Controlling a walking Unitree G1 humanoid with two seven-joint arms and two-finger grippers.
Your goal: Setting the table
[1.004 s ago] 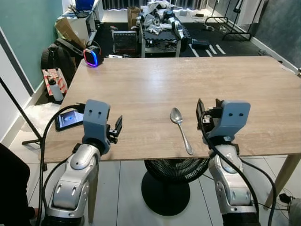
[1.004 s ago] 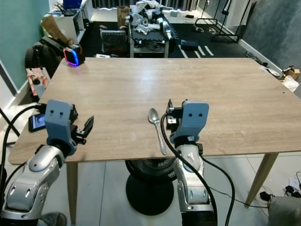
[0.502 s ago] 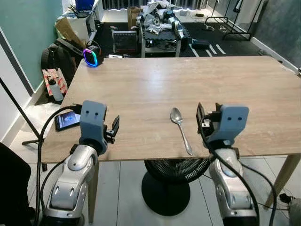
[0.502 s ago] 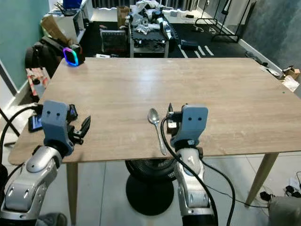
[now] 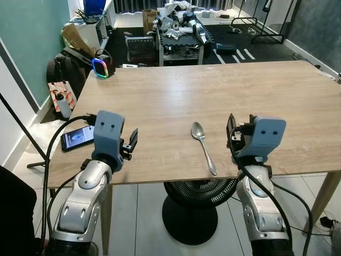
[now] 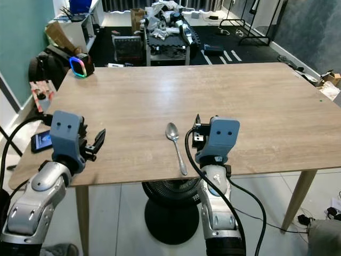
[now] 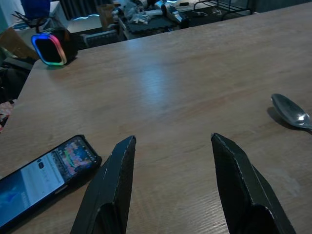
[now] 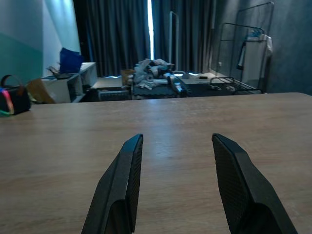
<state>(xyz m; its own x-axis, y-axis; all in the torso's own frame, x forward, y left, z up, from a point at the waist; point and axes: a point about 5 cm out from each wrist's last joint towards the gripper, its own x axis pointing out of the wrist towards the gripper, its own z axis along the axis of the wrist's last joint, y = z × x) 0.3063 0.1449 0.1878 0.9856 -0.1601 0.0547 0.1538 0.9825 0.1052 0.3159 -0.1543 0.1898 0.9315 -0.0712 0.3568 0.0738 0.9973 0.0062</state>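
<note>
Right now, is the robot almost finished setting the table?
Not nearly. One spoon lies on the wooden table near the front edge; no plates or cups are out. Both the left tool and the right tool are open and hold nothing. A phone and a glowing speaker sit there too.

A shiny silver spoon (image 5: 204, 146) lies flat on the wooden table (image 5: 176, 96), a little below the middle of the frame. Its round bowl points up and away; its thin handle runs down toward the near edge.
</note>
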